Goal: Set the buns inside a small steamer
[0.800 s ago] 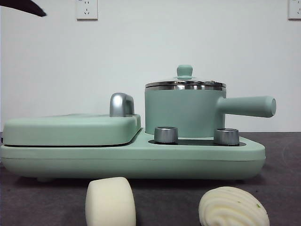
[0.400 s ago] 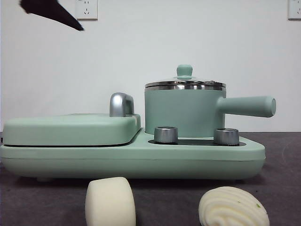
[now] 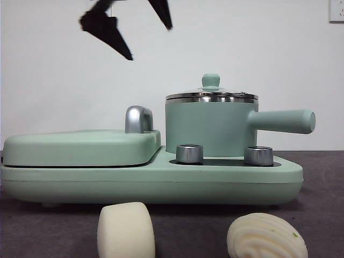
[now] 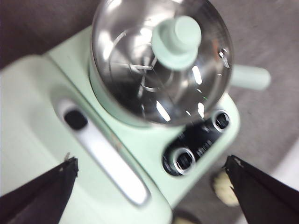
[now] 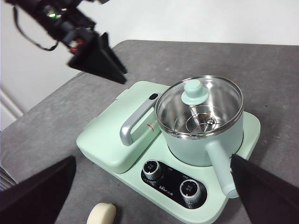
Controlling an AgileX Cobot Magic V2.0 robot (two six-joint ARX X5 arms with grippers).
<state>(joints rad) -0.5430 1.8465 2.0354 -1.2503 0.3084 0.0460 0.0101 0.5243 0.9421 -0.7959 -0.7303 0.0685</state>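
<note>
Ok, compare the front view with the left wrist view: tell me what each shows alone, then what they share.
Only the front view shows the smooth bun whole beside the swirled bun, on the table before the cooker.

Only the left wrist view looks down through the glass lid into the small steamer.

Both show the small steamer with lid on, its handle, two dials and the open left gripper.

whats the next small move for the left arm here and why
Probably lower the left gripper over the green knob of the lid. The lid sits shut on the small steamer, both buns lie on the table, and the open jaws hang above and to one side of the pot.
</note>
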